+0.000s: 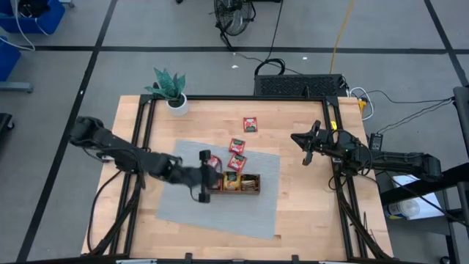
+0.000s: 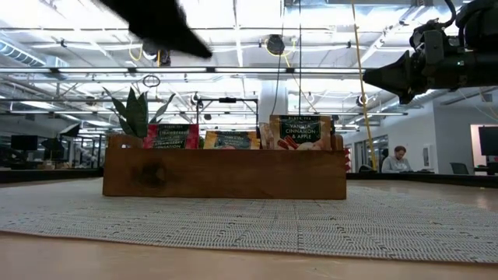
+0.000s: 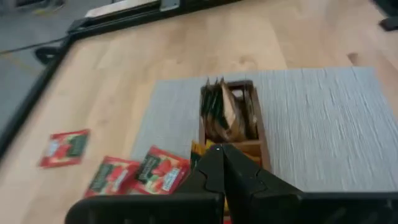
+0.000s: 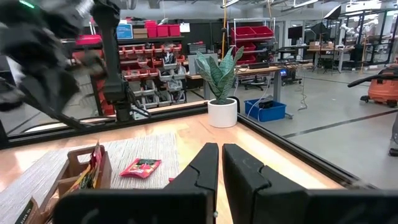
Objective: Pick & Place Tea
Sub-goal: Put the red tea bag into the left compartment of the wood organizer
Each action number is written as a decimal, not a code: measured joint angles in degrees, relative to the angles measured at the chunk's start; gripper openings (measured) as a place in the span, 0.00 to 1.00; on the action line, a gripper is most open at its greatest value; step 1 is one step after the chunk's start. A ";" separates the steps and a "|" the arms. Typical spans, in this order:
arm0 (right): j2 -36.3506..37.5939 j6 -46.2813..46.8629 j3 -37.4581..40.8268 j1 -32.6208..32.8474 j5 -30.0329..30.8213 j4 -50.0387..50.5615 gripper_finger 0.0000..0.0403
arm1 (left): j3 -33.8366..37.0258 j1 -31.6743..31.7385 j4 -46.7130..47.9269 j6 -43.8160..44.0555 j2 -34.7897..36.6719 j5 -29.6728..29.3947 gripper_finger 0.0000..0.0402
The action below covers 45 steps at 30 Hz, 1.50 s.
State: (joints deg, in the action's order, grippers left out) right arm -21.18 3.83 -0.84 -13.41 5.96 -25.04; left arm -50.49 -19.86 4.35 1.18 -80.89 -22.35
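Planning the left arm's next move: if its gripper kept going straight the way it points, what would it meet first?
Probably the wooden tray: the shut left gripper points right along it, with sachets standing in the far compartment. How high it sits above the tray is unclear.

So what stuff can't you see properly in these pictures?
- Low view: the tray wall hides the lower parts of the tea sachets.
- Left wrist view: the shut left gripper covers the near compartments.
- High view: sachet print is too small to read.
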 joint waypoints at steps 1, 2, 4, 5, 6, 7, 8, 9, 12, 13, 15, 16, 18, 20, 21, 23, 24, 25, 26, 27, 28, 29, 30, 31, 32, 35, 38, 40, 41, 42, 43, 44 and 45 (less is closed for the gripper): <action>-0.01 0.00 0.00 0.01 -0.01 -0.25 0.03 | 3.67 1.54 -4.44 -0.88 1.26 2.32 0.01; -0.01 0.00 0.00 0.02 -0.02 -1.20 0.03 | 7.09 3.16 -9.30 -1.45 2.28 4.50 0.01; -0.01 0.92 0.00 0.01 -0.07 -3.84 0.03 | 12.96 6.37 -18.47 -2.19 4.33 8.14 0.01; 0.02 2.67 0.00 0.02 -0.09 -5.14 0.03 | 15.52 7.83 -22.69 -2.67 5.27 10.17 0.01; 0.05 5.08 0.00 0.00 -0.07 -6.40 0.03 | 17.66 9.28 -26.88 -3.16 6.02 12.24 0.01; 0.04 7.32 0.00 0.00 -0.04 -7.56 0.03 | 19.72 10.62 -30.80 -3.66 6.70 14.37 0.01; 0.03 9.30 0.00 0.01 -0.04 -8.36 0.03 | 21.53 11.84 -33.96 -3.77 7.29 16.27 0.01; 0.03 10.66 0.00 0.00 -0.04 -8.74 0.03 | 22.97 12.93 -36.71 -3.86 7.75 17.62 0.01; -0.05 15.17 0.00 0.02 -0.12 -10.14 0.03 | 25.85 16.15 -40.86 -4.33 8.73 19.32 0.01; -0.04 16.90 0.00 0.02 -0.13 -10.24 0.03 | 26.52 17.21 -41.02 -4.33 8.96 19.74 0.01; -0.13 19.53 0.00 0.00 0.02 -9.98 0.03 | 26.88 19.09 -41.42 -4.39 8.95 21.65 0.01; -0.13 20.28 0.00 0.01 0.00 -9.85 0.03 | 27.08 19.99 -41.43 -4.43 8.97 22.94 0.01; -0.12 20.07 0.00 0.02 0.10 -10.63 0.03 | 27.12 21.79 -41.18 -5.28 8.95 27.13 0.01; -0.12 16.99 0.00 -0.02 1.50 -13.15 0.03 | 27.12 23.83 -40.76 -7.60 8.95 32.67 0.01; -0.06 15.64 0.00 -0.02 2.16 -14.07 0.03 | 27.18 24.91 -40.77 -8.20 8.95 34.61 0.01; -0.08 13.41 0.00 -0.02 3.95 -15.59 0.03 | 28.44 27.30 -44.04 -7.36 8.95 35.65 0.01; -0.12 12.31 0.00 -0.02 5.42 -16.25 0.03 | 29.43 28.50 -46.37 -6.50 8.95 35.63 0.01; -0.14 11.22 -0.01 -0.03 7.16 -16.70 0.03 | 30.64 29.67 -48.84 -5.85 8.95 35.55 0.01; -0.47 10.20 -0.19 -0.04 9.01 -16.89 0.03 | 31.86 30.79 -51.12 -5.21 8.95 35.54 0.01; -1.35 9.13 -0.78 -0.06 10.54 -16.84 0.03 | 33.07 31.80 -53.05 -4.30 8.98 35.53 0.01; -2.80 8.18 -1.85 -0.06 11.70 -15.90 0.03 | 34.23 32.76 -54.59 -3.37 9.25 35.46 0.01; -4.85 7.51 -3.41 -0.04 12.18 -13.92 0.02 | 35.30 33.61 -55.74 -2.61 9.66 34.83 0.01; -7.39 7.11 -5.20 -0.04 12.12 -9.64 0.02 | 36.05 34.27 -56.44 -2.04 10.17 33.69 0.01; -10.45 6.96 -8.48 -0.04 12.01 -5.30 0.01 | 36.83 34.82 -57.03 -1.45 10.83 32.40 0.00; -13.61 6.64 -12.38 -0.04 11.84 -1.90 0.01 | 37.64 35.18 -57.24 -0.94 11.63 31.30 0.00; -26.32 4.46 -24.61 -1.05 11.80 7.99 0.00 | 39.31 35.60 -58.12 -0.88 13.75 28.11 0.01; -40.14 1.29 -33.78 -4.18 7.57 14.49 0.00 | 39.86 35.64 -58.34 -0.88 14.78 26.34 0.01; -48.07 -0.10 -40.22 -7.49 3.18 15.78 0.00 | 40.28 35.56 -57.82 -1.25 15.18 26.42 0.01; -51.70 -0.21 -43.33 -9.28 1.30 16.78 0.01 | 40.09 35.52 -57.95 -1.35 14.97 26.58 0.00; -55.33 -0.23 -45.94 -10.89 -0.08 18.28 0.01 | 40.10 35.50 -57.47 -1.44 14.99 26.65 0.01; -59.25 -0.88 -48.49 -12.22 -1.07 20.35 0.02 | 40.19 35.51 -57.26 -1.44 15.01 26.71 0.01; -62.81 -2.22 -50.84 -13.43 -2.31 22.58 0.04 | 40.17 35.53 -57.37 -1.71 14.94 26.69 0.02; -65.94 -3.76 -53.18 -14.55 -3.60 25.22 0.07 | 40.17 35.54 -57.36 -2.36 14.94 26.61 0.03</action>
State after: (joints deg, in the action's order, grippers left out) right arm -87.12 0.07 -54.02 -27.96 2.36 0.19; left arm -10.33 15.68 -53.01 -1.19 -65.95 4.27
